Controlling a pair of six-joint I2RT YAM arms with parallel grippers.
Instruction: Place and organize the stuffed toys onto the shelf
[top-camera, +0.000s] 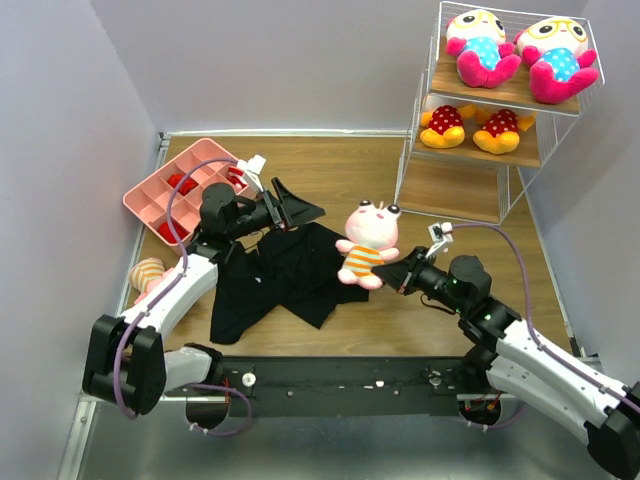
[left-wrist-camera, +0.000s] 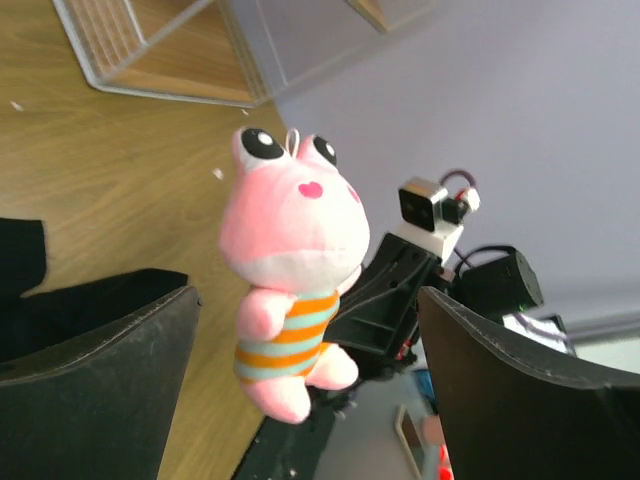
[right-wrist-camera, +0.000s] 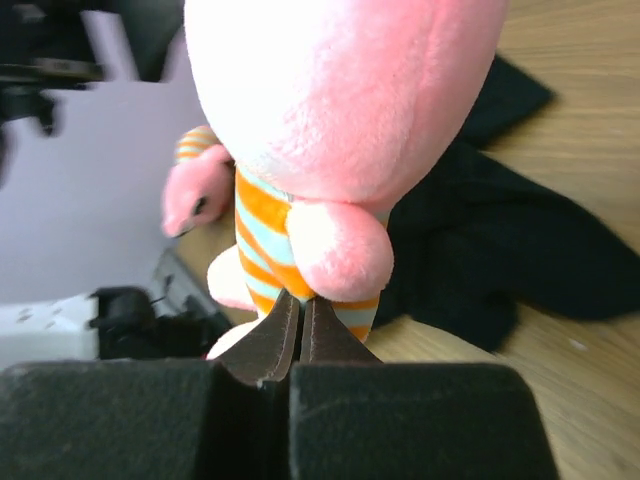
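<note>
- Wooden tabletop (top-camera: 340, 170) bears my wire shelf (top-camera: 455, 190): blue-bodied dolls (top-camera: 478, 45) on top, red-bodied pair (top-camera: 445, 125) on the middle tier.
- Black garment (top-camera: 280, 280) lies mid-table.
- My right gripper (top-camera: 392, 275) pinches the striped pink doll (top-camera: 365, 245) upright beside it.
- My left gripper (top-camera: 295, 208) has its jaws wide apart.

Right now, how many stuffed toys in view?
6. Two blue-bodied dolls on the shelf top board, two yellow-orange dolls on its middle board, one pink striped doll in the right gripper, another pink doll half hidden beside the left arm.
</note>
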